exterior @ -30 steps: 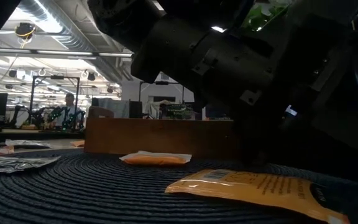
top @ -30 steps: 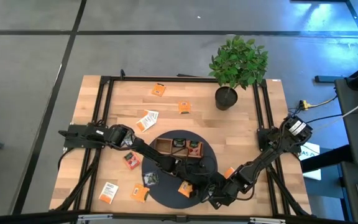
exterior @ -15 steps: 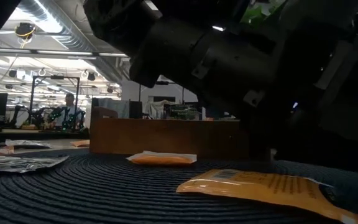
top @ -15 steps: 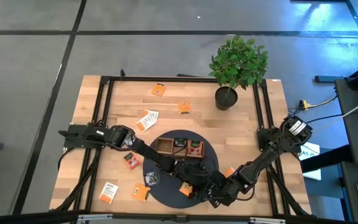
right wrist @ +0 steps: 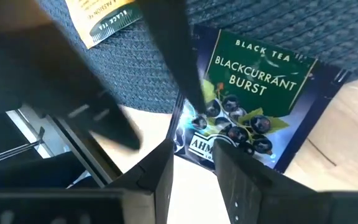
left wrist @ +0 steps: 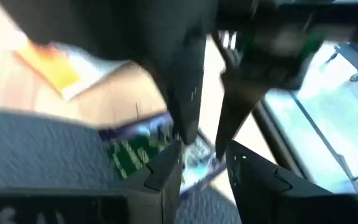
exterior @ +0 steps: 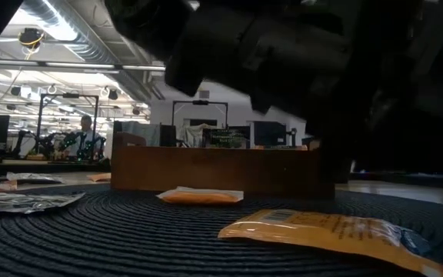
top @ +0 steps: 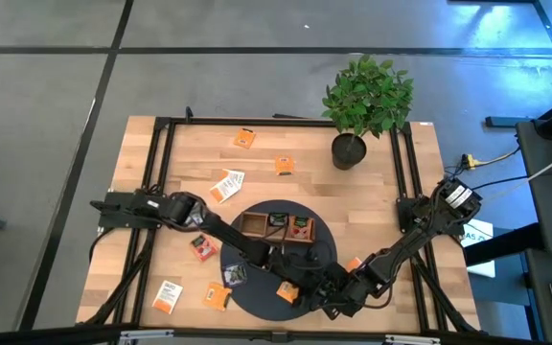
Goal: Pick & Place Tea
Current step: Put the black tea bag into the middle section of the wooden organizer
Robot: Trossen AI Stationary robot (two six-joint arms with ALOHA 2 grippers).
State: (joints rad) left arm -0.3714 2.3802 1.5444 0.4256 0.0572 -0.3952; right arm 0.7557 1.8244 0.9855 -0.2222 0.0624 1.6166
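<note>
Lifted since the earlier frame, both arms meet where the right end effector (right wrist: 194, 158) is open before a blackcurrant tea sachet (right wrist: 253, 102) beside the left end effector (left wrist: 202, 163), which is spread. Two sachets are seen in the wooden tray (top: 278, 226), while many are left scattered on the counter (top: 372, 201).

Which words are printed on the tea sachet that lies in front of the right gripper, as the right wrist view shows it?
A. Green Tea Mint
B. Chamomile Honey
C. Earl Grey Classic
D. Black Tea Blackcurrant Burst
D: the sachet before the right gripper reads "Black Tea" and "Blackcurrant Burst", with dark berries pictured below.

wooden tray (top: 276, 226) on round mat (top: 247, 287) mid-table; potted plant (top: 362, 101) behind, right.
</note>
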